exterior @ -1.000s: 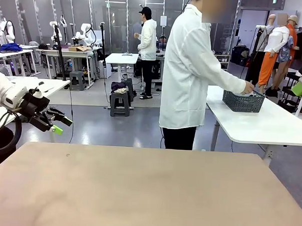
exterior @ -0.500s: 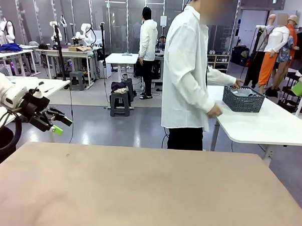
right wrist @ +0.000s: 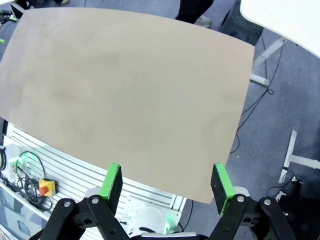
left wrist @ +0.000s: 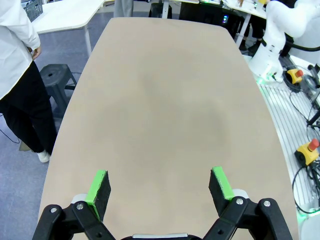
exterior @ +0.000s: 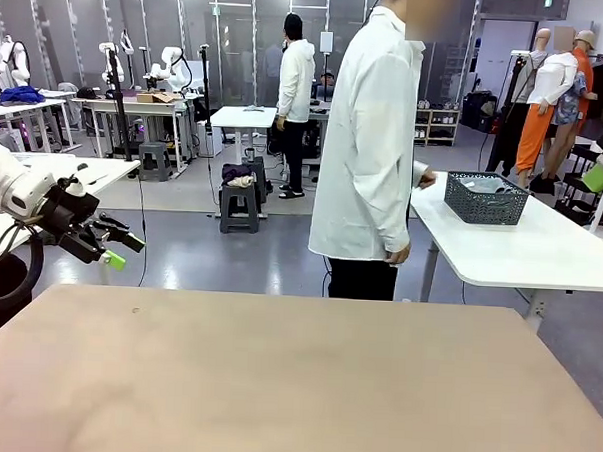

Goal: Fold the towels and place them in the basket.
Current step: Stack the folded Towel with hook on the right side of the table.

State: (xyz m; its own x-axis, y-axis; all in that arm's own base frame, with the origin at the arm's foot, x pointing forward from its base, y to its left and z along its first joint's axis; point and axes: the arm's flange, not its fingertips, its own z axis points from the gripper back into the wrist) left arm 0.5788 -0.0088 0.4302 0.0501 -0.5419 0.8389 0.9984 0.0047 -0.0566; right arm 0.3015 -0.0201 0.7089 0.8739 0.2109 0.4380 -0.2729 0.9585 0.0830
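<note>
Left gripper point(left wrist: 159, 189): fingers wide apart, holding nothing, parked off the left edge of the worktop point(exterior: 275, 385).
Right gripper point(right wrist: 166, 186): fingers wide apart, holding nothing, above the worktop's near edge.
Basket point(exterior: 486, 197): on a white side table point(exterior: 541, 251) beside the person point(exterior: 370, 149), something pale inside, likely towels.
Risk: basket sits well beyond reach, so any stretch toward it could hit the person.
Room: worktop bare from edge to edge, free for both arms.
</note>
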